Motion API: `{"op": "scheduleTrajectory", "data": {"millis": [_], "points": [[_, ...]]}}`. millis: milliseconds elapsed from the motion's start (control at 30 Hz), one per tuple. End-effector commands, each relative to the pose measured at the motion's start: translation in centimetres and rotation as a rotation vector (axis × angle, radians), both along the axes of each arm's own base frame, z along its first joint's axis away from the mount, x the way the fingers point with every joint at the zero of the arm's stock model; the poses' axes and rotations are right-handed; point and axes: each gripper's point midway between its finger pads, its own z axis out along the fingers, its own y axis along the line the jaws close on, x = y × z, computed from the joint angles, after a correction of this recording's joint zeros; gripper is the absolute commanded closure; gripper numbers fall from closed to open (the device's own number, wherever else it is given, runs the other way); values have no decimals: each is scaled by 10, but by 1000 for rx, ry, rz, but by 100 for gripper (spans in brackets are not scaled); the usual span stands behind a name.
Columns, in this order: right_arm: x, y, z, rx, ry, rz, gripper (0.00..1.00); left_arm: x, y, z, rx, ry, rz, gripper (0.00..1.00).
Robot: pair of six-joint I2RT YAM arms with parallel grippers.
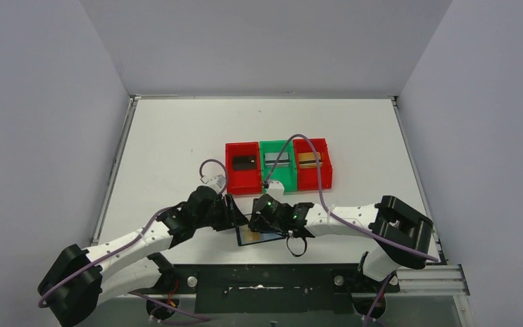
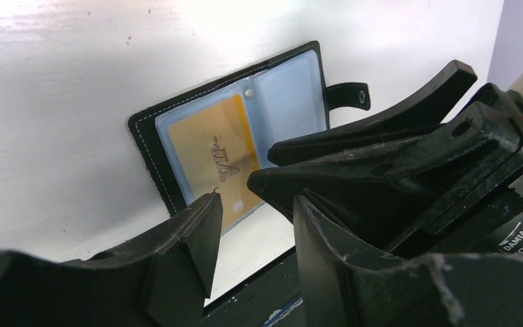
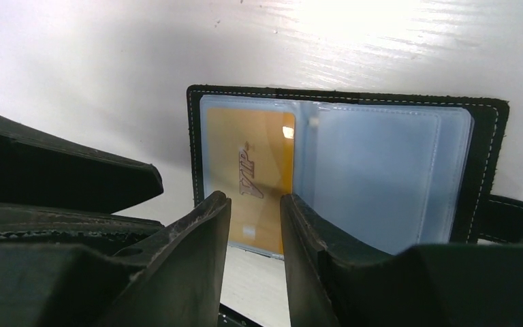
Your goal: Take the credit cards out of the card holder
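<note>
Card holder [image 3: 381, 170] lies open flat on the table [image 1: 170, 150] by the near edge, just in front of the row of bins [image 1: 242, 189], and I see a gold card [image 3: 248, 163] tucked in one of its clear pockets. Right gripper [image 3: 253, 197] sits at that card's near edge, jaws slightly apart, nothing pinched. Left gripper [image 2: 253, 218] hovers beside it, jaws parted and empty. Behind, the bins hold a black card [image 1: 244, 162], a silver card [image 1: 277, 161] and a tan card [image 1: 311, 159]
</note>
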Motion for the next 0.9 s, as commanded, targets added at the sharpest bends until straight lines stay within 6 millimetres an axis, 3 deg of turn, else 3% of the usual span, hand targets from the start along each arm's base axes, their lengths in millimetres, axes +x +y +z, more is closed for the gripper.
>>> {"op": "scheduleTrajectory", "data": {"millis": [0,400,867], "points": [[5,0,-4,18,8,-30,66,2,-9,3,-33,-18,-9,58],[0,-7,-28,-40,64,-49,73,-11,-14,-26,13,64,-60,62],[0,-5,-20,169,104,-80,84,-15,-10,-46,78,90,-66,76]]}}
